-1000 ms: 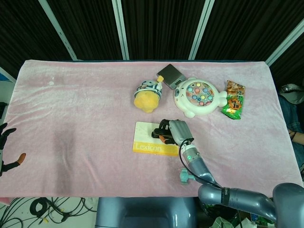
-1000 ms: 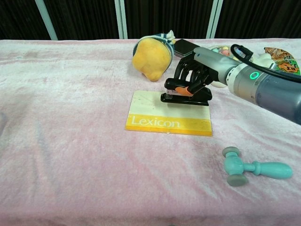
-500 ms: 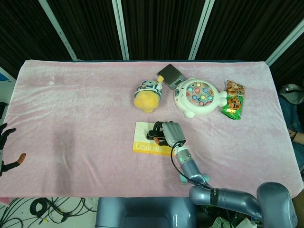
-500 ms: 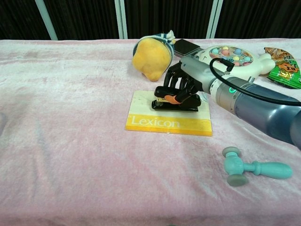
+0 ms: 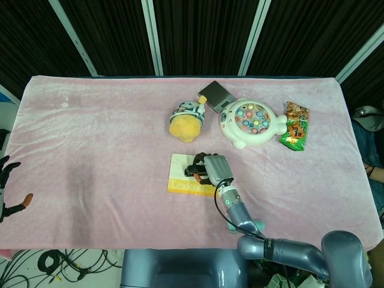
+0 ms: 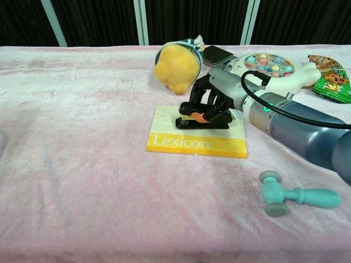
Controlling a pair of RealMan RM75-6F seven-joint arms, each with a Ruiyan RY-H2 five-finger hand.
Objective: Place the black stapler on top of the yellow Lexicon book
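Gripping the black stapler [image 6: 202, 118] with fingers curled round it, our right hand [image 6: 215, 97] has it resting on the yellow Lexicon book [image 6: 196, 138]; we judge only release and withdrawal remain.

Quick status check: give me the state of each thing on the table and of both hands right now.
black stapler: lying on the book, gripped
Lexicon book: flat, closed
right hand: holds the stapler
left hand: at the table's edge, fingers apart, holding nothing
toy hammer: lying on its side
snack packet: lying flat
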